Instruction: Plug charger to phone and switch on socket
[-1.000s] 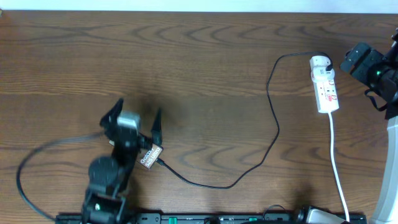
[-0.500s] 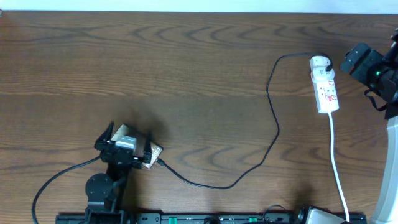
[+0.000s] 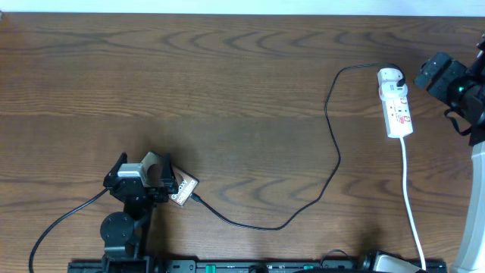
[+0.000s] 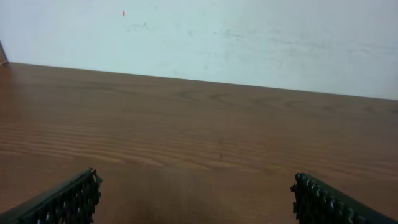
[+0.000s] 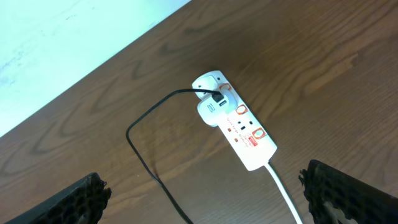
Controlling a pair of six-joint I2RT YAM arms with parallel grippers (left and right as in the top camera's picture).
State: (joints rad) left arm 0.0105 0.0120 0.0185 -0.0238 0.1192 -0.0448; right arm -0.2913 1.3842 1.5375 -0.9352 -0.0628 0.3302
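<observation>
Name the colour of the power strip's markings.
Red, on the white power strip; best in right wrist view.

— Where does the left arm [image 3: 121, 227] sit?
— Near edge, left side; it stands up from its base, and the left gripper [image 3: 142, 171] is held low, aimed toward the far side; the wrist view looks out almost level; its fingers [image 4: 65, 200] are spread wide.
— And the other?
— The right arm [image 3: 466, 95] is at the far right edge; the right gripper [image 3: 436, 73] faces left and tilts downward; its fingers [image 5: 333, 186] stand wide apart.
</observation>
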